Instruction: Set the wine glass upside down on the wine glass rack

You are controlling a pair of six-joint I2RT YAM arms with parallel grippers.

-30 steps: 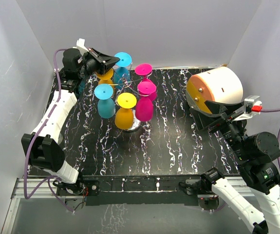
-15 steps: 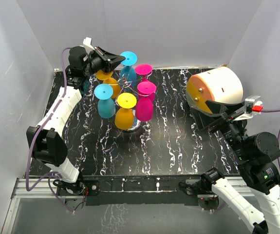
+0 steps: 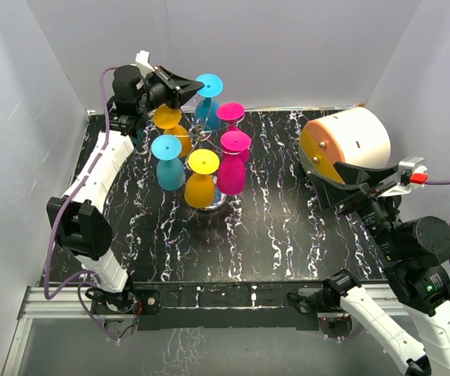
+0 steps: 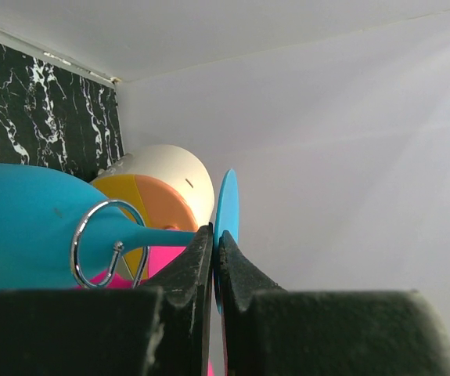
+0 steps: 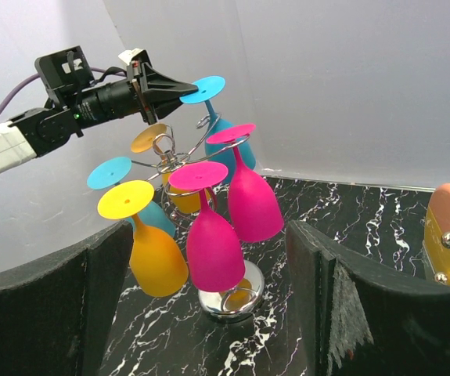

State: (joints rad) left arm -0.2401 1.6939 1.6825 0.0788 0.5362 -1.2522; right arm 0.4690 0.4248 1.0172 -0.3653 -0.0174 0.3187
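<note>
The left gripper [image 3: 192,88] is in the upper left of the top view, high over the back of the table [image 3: 287,235]. Its two fingers are pressed together. They pinch the edge of the blue glass's flat round foot. The glass sits at the very tip of the gripper. Its foot is up and its bowl hangs down, a bit tilted. It is at the back of the rack [image 5: 226,304], behind the five other glasses [image 3: 203,162] that hang there upside down.

The right gripper [image 3: 351,192] is in the lower right of the top view. Its fingers are spread wide and hold nothing. It is just beside the white and orange drum [image 3: 346,145], well apart from the rack.

The left wrist view looks along the fingers. It shows the foot edge-on in between them, with the stem to the left of the tips. It also shows a silver wire loop [image 4: 103,249] lying across the stem near the bowl. I cannot tell if the stem goes through it. The top view shows this loop only faintly.

The right wrist view sees the rack from the side, with its shiny round base on the table. The top view shows mostly the round feet of the glasses.
</note>
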